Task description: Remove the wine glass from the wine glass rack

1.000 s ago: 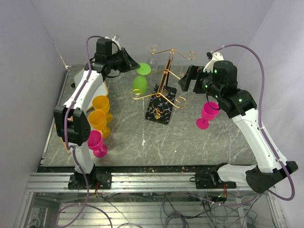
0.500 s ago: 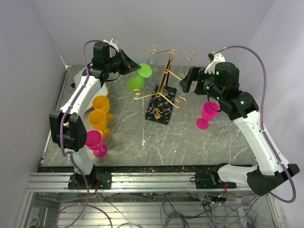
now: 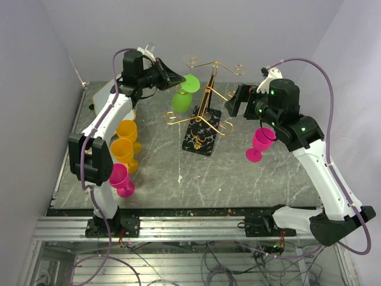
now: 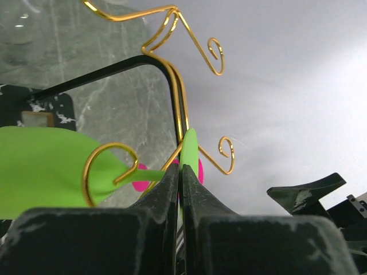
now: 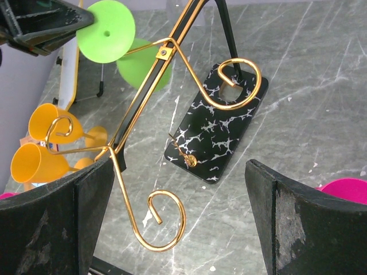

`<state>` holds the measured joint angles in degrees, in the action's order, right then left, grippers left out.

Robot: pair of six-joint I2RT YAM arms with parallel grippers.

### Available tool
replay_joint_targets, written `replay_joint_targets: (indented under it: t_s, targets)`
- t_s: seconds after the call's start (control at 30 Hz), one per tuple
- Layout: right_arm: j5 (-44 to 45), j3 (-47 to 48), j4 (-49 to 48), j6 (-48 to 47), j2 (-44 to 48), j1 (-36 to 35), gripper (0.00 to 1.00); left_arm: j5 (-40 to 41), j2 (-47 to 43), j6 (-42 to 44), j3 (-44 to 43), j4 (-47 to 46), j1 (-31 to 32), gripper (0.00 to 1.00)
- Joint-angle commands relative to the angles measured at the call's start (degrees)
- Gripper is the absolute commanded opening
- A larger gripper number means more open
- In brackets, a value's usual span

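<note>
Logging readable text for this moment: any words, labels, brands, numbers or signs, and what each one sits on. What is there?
No text can be read in any view.
The small gold emblem on the base of the wine glass rack is too small to show any lettering.
The green wine glass shows no print.

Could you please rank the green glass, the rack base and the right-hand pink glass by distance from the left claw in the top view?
1. Green glass, its foot pinched in the left claw.
2. Rack base, mid-table.
3. Pink glass, far right.
</note>
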<state>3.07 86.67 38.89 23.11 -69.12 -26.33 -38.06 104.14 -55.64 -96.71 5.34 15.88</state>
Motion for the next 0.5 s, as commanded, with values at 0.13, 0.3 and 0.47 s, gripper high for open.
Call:
replay_joint_targets:
  t_s: [0.13, 0.3, 0.47]
  targets:
    - [1.5, -0.2, -0.4, -0.1, 1.9, 0.2, 0.97, -5.4, 6.9, -9.1, -7.8, -11.4, 1.5, 0.07]
    - [0.6, -0.7, -0.6, 0.7, 2.1, 0.2, 0.98, -4.8, 8.5, -14.7, -9.9, -19.1, -0.2, 0.07]
    - [-2.4, -0.5, -1.2, 1.7, 2.0, 0.2, 1.00, -4.9, 8.8, -21.7, -11.8, -27.3, -3.2, 0.07]
